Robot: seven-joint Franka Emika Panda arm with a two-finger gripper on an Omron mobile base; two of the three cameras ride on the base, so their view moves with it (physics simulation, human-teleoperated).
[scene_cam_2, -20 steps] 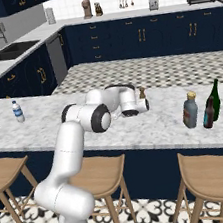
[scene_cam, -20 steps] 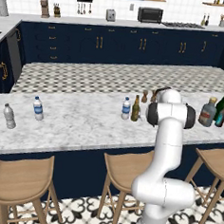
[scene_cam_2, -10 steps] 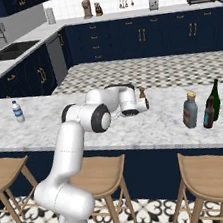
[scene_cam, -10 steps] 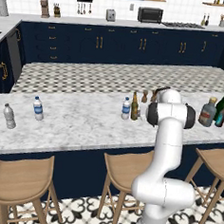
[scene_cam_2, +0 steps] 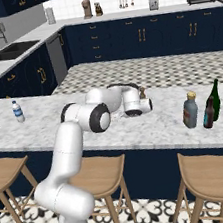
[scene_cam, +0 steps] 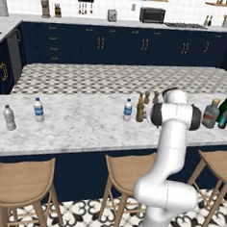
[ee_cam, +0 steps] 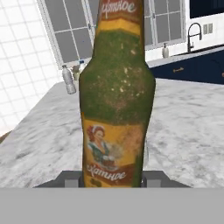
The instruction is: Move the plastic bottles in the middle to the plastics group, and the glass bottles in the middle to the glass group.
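Pincer jaws are clamped on the olive bottle [ee_cam: 116, 94], which stands upright on the counter [scene_cam: 85, 127] and takes the middle of the hand view, from 12 to 6 o'clock. In the left base view this bottle [scene_cam: 140, 109] is just at 3 o'clock of the water bottle [scene_cam: 128, 110]. The squat bottle [scene_cam: 211, 113] stands beside the wine bottle [scene_cam: 226, 106] and the blue-labelled bottle [scene_cam: 224, 117], far at 3 o'clock. Two plastic bottles [scene_cam: 38, 109] stand far at 9 o'clock.
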